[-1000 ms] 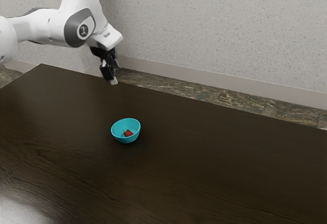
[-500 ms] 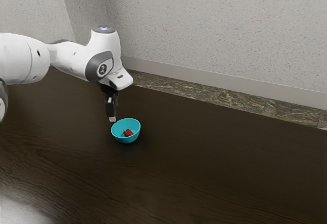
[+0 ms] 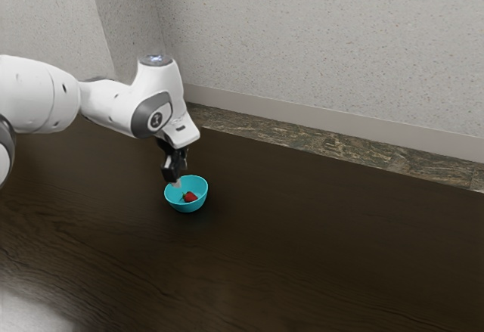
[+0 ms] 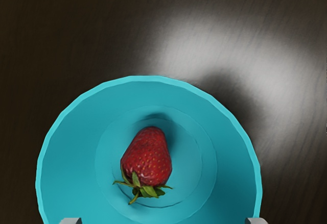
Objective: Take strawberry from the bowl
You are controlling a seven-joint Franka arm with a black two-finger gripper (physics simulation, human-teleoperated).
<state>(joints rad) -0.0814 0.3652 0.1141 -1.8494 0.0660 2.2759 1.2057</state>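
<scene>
"Starting at the exterior view's left, what are you seeing?"

"Your white arm is reaching in from that side, over the dark desk, and its hand is pointing down at the bowl."

"And your jaws?"

"You are holding them released, with nothing between them. In the wrist view, their two pale fingertips are standing well apart, one toward each side of the bowl. In the exterior view, they are hovering at the near-arm side of its rim; whether they are touching it, you are getting no clear answer."

"Moving right, then?"

"Your turquoise bowl is standing upright on the desk, just below the jaws. Your strawberry is lying on its side inside, resting on the bottom. In the wrist view, you are seeing its green leaves pointing back toward the fingertips' side and its red tip pointing away from them. Neither fingertip is touching it."

"What is your view showing behind, toward the exterior view's right?"

"A mottled stone floor is running along the desk's far edge, a pale skirting board is following it, and a speckled grey wall is rising behind."
</scene>
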